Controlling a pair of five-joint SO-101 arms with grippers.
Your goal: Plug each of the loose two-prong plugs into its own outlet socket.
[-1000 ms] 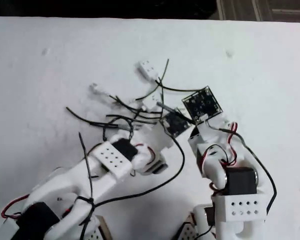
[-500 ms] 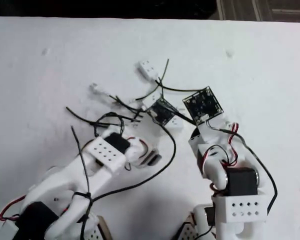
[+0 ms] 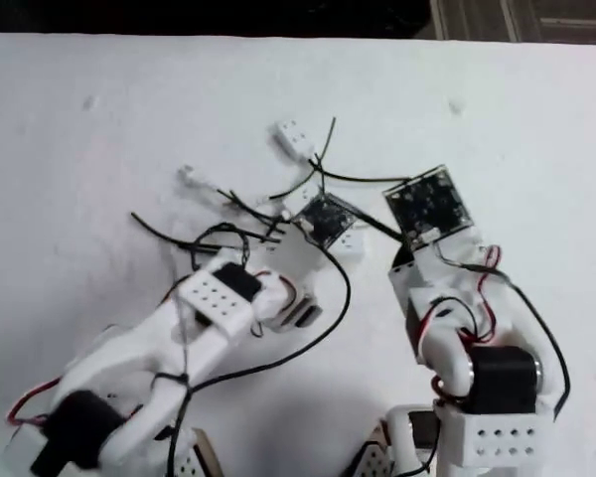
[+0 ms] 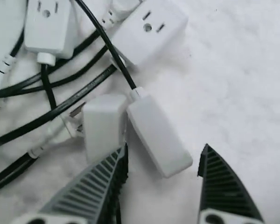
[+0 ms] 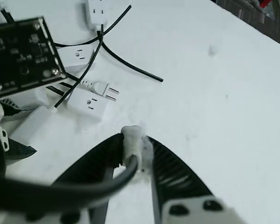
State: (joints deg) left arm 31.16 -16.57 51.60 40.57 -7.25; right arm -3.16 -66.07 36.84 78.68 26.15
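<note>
Left wrist view: left pincer [image 4: 164, 151] was open, white block [image 4: 156, 135] between its jaws, pronged plug [image 4: 101, 125] outside one jaw; closing could've pinched both. Right wrist view: right pincer [image 5: 135, 145] gripped corded plug [image 5: 130, 133] at its tips, socket [image 5: 88, 102] ahead; plug could've twisted. High view: right arm [image 3: 447, 348] had swung outward.

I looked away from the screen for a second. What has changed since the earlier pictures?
The left arm swung sideways, away from the right arm, and then held. The left gripper is open over a socket block. The right arm then shifted the other way. The right gripper is shut on a plug. The far socket on the table stayed put.
</note>
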